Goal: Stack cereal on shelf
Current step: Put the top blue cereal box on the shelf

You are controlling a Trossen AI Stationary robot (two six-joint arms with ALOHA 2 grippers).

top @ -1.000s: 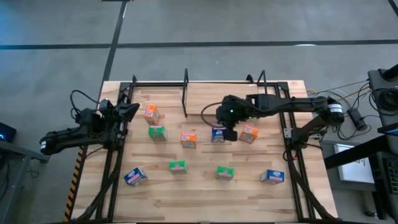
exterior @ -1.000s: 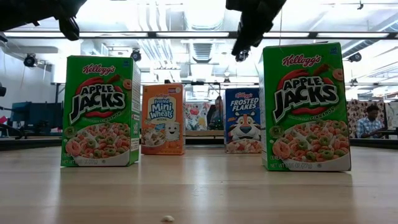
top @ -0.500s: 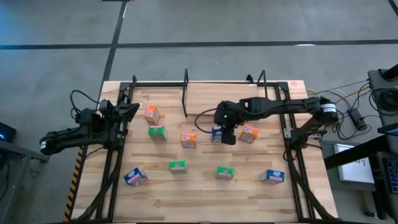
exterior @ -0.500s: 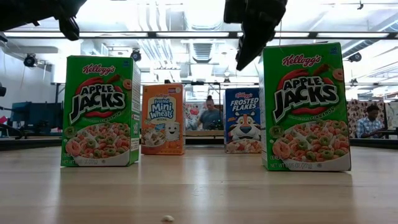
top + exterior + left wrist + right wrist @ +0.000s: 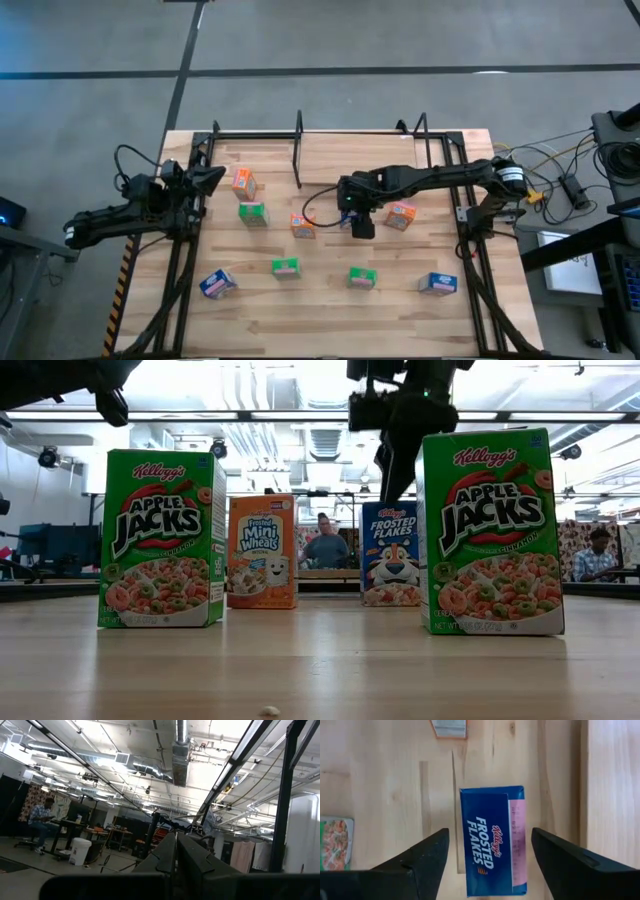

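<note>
Several tiny cereal boxes stand upright on the wooden table. My right gripper (image 5: 358, 222) hovers open just above a blue Frosted Flakes box (image 5: 492, 847) near the table's middle. Its fingers (image 5: 427, 857) stand on either side of the box without touching it. In the low view the same gripper (image 5: 390, 460) hangs over that blue box (image 5: 390, 555). The shelf's black rod frame (image 5: 299, 150) stands at the far edge. My left gripper (image 5: 208, 178) waits shut and raised at the table's left edge, its fingers together in the left wrist view (image 5: 176, 855).
Orange boxes (image 5: 303, 224) (image 5: 400, 214) flank the blue one closely. Another orange box (image 5: 242, 182) and a green one (image 5: 252, 213) stand to the left. Two green boxes (image 5: 286, 267) (image 5: 361, 278) and two blue boxes (image 5: 217, 284) (image 5: 437, 284) line the near side. Black side frames (image 5: 178, 270) run along both table edges.
My right gripper has moved down, settling over the blue box, and it has opened. The boxes have stayed where they were.
</note>
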